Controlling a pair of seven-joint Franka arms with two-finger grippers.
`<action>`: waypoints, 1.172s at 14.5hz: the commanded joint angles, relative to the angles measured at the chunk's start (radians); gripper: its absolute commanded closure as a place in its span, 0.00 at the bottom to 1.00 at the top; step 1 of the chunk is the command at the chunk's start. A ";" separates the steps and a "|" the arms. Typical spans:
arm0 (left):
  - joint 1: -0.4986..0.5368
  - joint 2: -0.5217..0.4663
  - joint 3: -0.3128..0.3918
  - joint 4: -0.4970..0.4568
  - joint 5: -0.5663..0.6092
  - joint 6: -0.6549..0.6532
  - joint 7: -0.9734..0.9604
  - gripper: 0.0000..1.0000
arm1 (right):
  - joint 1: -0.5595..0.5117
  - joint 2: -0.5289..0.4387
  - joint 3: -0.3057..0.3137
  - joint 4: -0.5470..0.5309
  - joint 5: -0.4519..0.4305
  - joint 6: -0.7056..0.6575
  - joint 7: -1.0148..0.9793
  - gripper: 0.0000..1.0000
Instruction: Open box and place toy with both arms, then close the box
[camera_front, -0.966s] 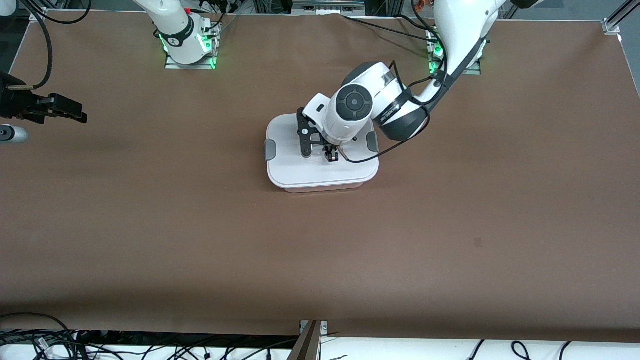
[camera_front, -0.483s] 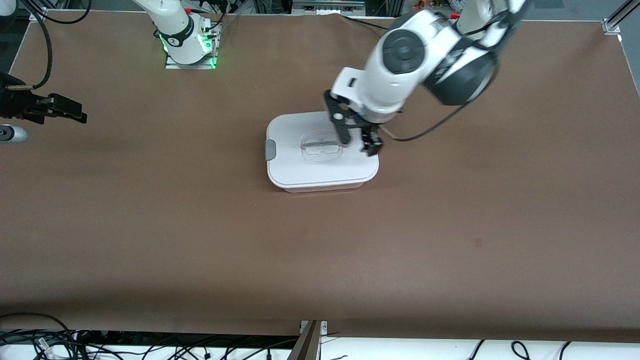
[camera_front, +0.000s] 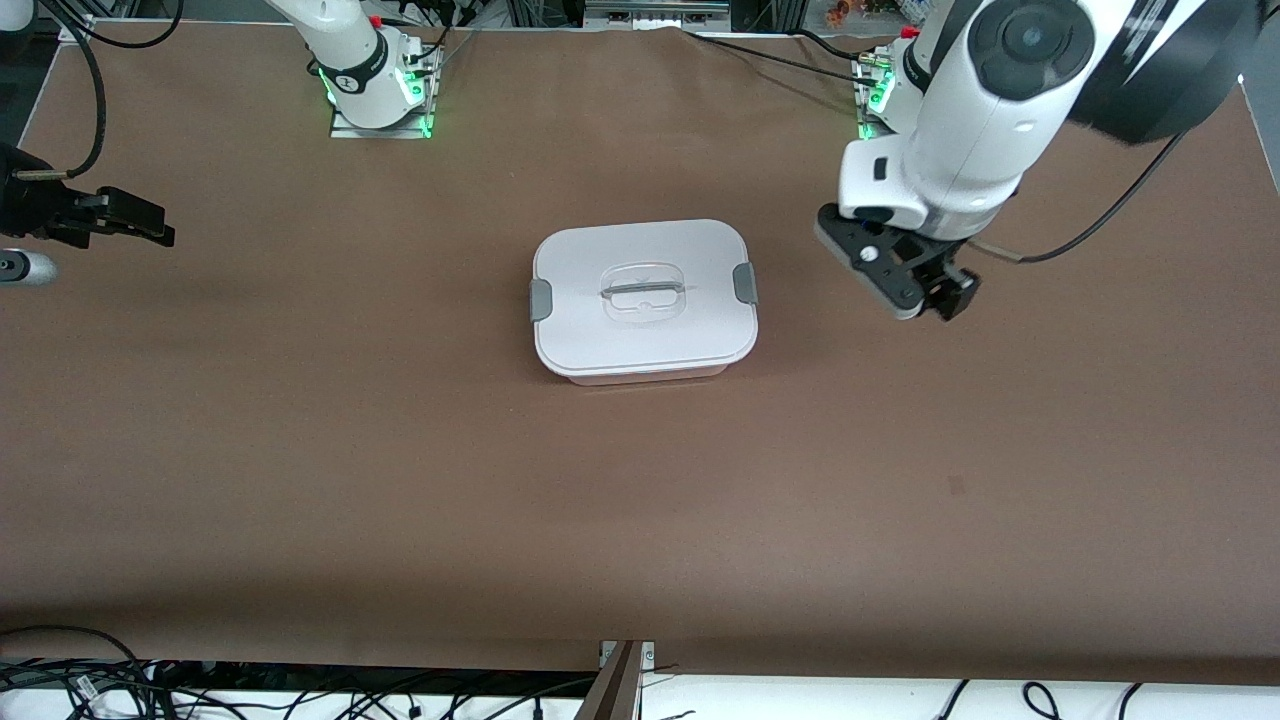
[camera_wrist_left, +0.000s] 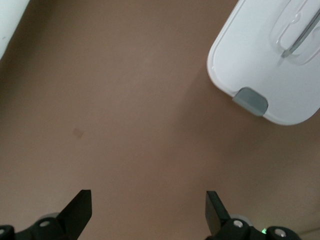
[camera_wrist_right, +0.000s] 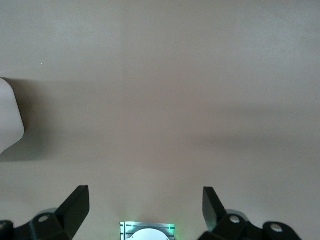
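Up in the air, the left gripper (camera_front: 925, 298) hangs over bare brown table (camera_front: 900, 480), toward the left arm's end of it. Its two black fingers (camera_wrist_left: 80, 210) are spread wide with nothing between them. The box (camera_front: 644, 300) sits on the table beside this gripper, well apart from it, near the middle of the table. The box's white lid (camera_front: 690, 325) is on. A grey clip (camera_front: 744, 284) on the end of the box faces the left gripper, and another grey clip (camera_front: 540, 300) is on the end away from it. A grey handle (camera_front: 644, 291) sits in a dip in the middle of the lid. No toy shows anywhere.

At the right arm's end, the right gripper (camera_front: 135, 222) waits by the edge of the table, well apart from the box. Its fingers (camera_wrist_right: 75, 205) are spread wide too, and they hold nothing.

The table is covered in a flat brown sheet with a small dark mark (camera_front: 956, 486) on it. Green lights glow at the arm bases (camera_front: 378, 95). Black cables (camera_front: 90, 685) lie along the table edge nearest the front camera.
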 joint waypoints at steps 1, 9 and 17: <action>0.031 -0.007 0.024 0.059 0.015 -0.046 -0.013 0.00 | -0.006 0.009 0.006 0.023 0.008 -0.008 0.013 0.00; -0.130 -0.251 0.530 -0.252 -0.239 0.170 -0.273 0.00 | -0.009 0.009 0.006 0.023 0.008 -0.008 0.013 0.00; -0.119 -0.273 0.600 -0.303 -0.231 0.244 -0.372 0.00 | -0.011 0.009 0.006 0.023 0.008 -0.008 0.013 0.00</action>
